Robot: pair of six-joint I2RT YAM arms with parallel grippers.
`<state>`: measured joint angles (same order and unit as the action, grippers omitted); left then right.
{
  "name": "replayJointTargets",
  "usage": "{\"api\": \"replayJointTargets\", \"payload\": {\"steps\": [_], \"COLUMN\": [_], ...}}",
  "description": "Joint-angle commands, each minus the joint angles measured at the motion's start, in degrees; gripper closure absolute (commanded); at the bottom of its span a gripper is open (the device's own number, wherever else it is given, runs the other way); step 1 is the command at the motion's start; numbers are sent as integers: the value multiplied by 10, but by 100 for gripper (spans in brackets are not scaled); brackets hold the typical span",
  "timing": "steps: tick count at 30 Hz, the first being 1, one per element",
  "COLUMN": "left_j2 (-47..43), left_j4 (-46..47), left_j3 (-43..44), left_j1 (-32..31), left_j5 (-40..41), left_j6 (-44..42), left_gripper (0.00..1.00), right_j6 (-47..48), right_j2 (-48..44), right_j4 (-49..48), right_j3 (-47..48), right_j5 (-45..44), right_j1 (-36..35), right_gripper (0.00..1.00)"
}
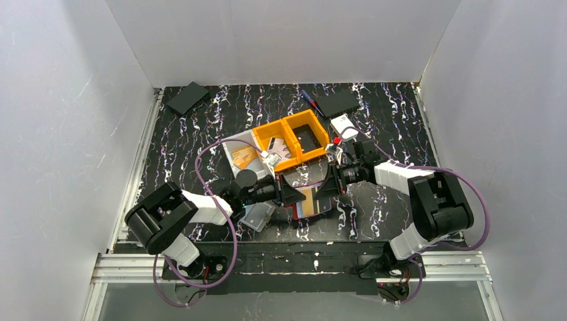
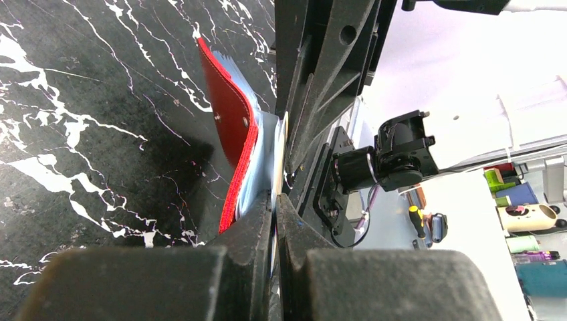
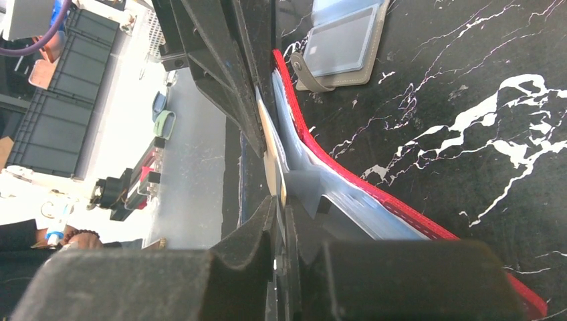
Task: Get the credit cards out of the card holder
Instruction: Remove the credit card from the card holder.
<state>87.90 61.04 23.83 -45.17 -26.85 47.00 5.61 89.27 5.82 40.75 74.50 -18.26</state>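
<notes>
The red card holder (image 1: 309,204) lies open on the black marbled table (image 1: 200,134), between my two grippers. Its red cover (image 2: 231,134) curls up off the table, with pale clear sleeves (image 3: 354,207) inside. My left gripper (image 2: 275,197) is shut on a thin inner sleeve edge of the holder. Facing it from the other side, my right gripper (image 3: 281,200) is closing on the thin edge of a cream-tan credit card (image 3: 269,160) that stands up out of the sleeves. In the top view the left gripper (image 1: 294,192) and right gripper (image 1: 327,184) nearly touch.
A grey card wallet (image 1: 257,217) lies just left of the red one, also seen as the grey wallet (image 3: 341,47). An orange two-bin tray (image 1: 294,137) sits behind, a booklet (image 1: 242,155) beside it. Black flat pieces (image 1: 187,97) (image 1: 336,102) and a white box (image 1: 344,126) lie further back.
</notes>
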Motion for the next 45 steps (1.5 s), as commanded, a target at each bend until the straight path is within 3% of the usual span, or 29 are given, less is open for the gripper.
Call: {"api": "replayJointTargets", "payload": {"steps": [1,5,8,11,17,21,23,28,45], "left_j2": [6,9,8,8,5,9,13,30,80], "left_j4": [13,12,12,13,26,33,41,64,59], "left_j3": [-5,-15,-22,-27,-29,-30,-31,-32,-71], "left_j1": [8,13,19,22,30,35,36,39,73], "left_j5": [8,22,25,25,7,-11,-19,-33,2], "left_j6": [-1,7,13,19,34,44,47,55,78], "left_gripper": [100,100,100,100,84,81,83,100,100], "right_j6": [-2,-1,-1,2,1,0,0,-2,46], "right_j2": [-16,-16,-16,-17,-10,-6,-5,-3,12], "right_j4": [-4,-2,-1,3,4,4,4,4,69], "right_j3": [24,24,26,27,27,28,28,28,50], "right_j5": [47,45,44,32,13,10,7,-2,-124], "right_j1": [2,2,2,2,2,2,2,3,33], "right_gripper": [84,86,99,99,99,99,99,99,99]}}
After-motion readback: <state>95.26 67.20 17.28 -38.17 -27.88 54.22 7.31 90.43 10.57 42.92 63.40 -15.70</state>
